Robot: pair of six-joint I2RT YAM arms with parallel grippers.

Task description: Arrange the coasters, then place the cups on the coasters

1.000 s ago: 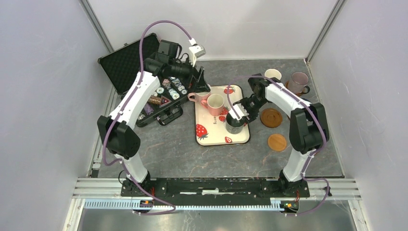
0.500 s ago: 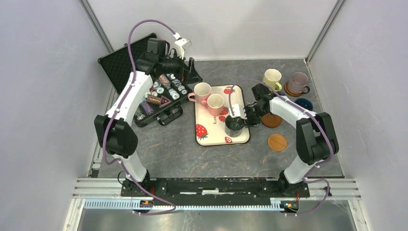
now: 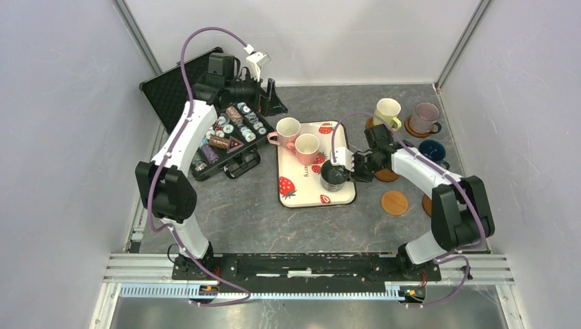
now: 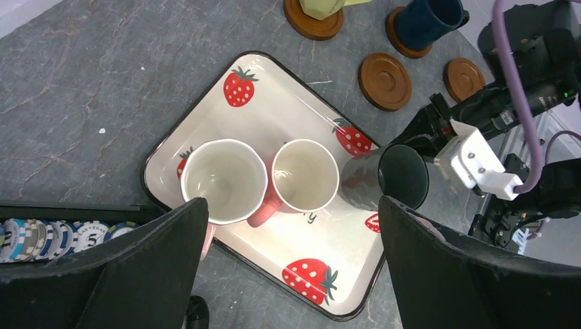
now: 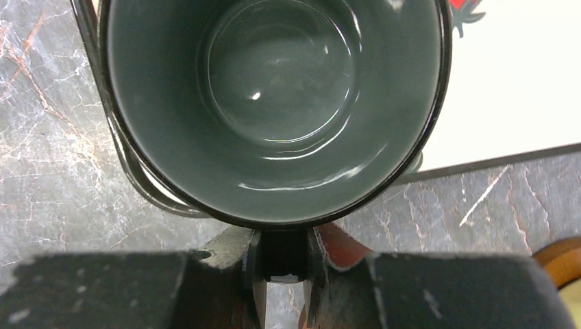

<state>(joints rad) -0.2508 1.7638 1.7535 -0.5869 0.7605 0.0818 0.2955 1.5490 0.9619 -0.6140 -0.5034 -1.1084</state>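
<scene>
A dark green-grey cup (image 3: 333, 177) stands at the right edge of the strawberry tray (image 3: 299, 194). My right gripper (image 3: 350, 167) is shut on its handle (image 5: 281, 252), one finger on each side of it, and the cup's inside (image 5: 274, 82) fills the right wrist view. Two pink cups (image 3: 288, 129) (image 3: 306, 148) stand on the tray's far part. The yellow-green cup (image 3: 388, 111), lilac cup (image 3: 425, 116) and navy cup (image 3: 433, 149) each sit on a coaster. A bare coaster (image 3: 394, 203) lies right of the tray, and two more (image 4: 385, 80) (image 4: 464, 79) show from the left wrist. My left gripper (image 3: 273, 104) hangs wide open, high and away from the cups.
An open black case of poker chips (image 3: 227, 132) lies left of the tray, under my left arm. Side walls close in the table, and the mugs on coasters crowd the far right corner. The tray's dark rim (image 5: 493, 163) runs just right of the held cup.
My right gripper has closed onto the dark cup's handle, its arm swinging to the right. My left arm has drawn back a little toward the case.
</scene>
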